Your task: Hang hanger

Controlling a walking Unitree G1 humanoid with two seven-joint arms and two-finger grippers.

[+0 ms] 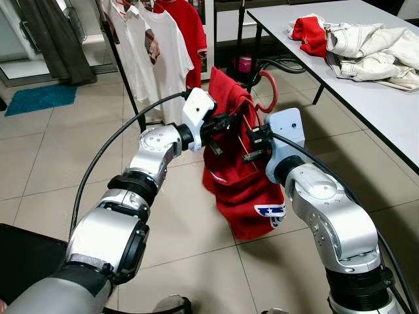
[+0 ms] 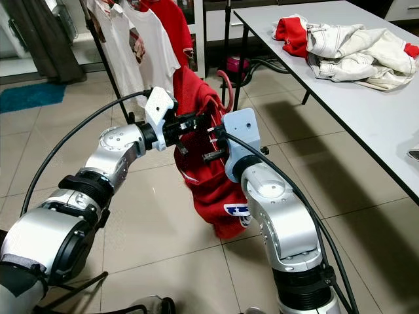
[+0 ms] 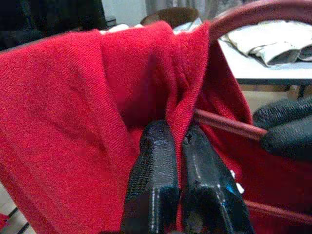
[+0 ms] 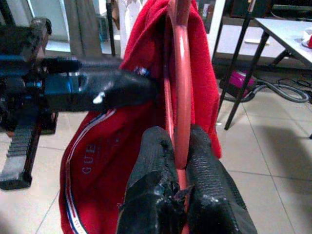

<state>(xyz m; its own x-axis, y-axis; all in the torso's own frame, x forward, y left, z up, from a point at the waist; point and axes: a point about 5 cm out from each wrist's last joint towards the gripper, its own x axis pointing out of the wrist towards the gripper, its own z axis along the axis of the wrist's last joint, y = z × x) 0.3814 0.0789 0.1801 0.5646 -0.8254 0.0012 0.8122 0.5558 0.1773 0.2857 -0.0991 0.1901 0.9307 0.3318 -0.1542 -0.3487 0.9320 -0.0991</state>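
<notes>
Left wrist view: the left gripper point(image 3: 178, 141) has its jaws closed on a fold of the red shirt point(image 3: 73, 122), the two black fingers point(image 3: 153, 165) pressed together with cloth pinched between them, while a red bar of the hanger point(image 3: 229, 126) runs past just beside them. In the right wrist view the right gripper point(image 4: 181, 146) is clamped on the red hanger, its jaws squeezing the plastic rod where the shirt drapes over it. Seen from the head cameras, the two grippers meet in mid-air in front of the robot, the left gripper point(image 1: 226, 124) on the shirt's upper edge and the right gripper point(image 1: 252, 140) facing it from the other side, close together. The hanger's hook point(image 1: 270, 91) curls up and out to the right above the right wrist. The red shirt point(image 1: 245, 190) hangs down from the grippers well above the tiled floor point(image 1: 196, 216), a small badge showing near its lower hem. Behind it stands a clothes rack point(image 1: 121, 62) carrying white T-shirts point(image 1: 157, 49) and another red garment point(image 1: 190, 29). To the right, a grey bench point(image 1: 366, 98) bears a heap of cream and red clothes point(image 1: 366, 49). A blue mat point(image 1: 39, 98) lies on the floor at far left.
</notes>
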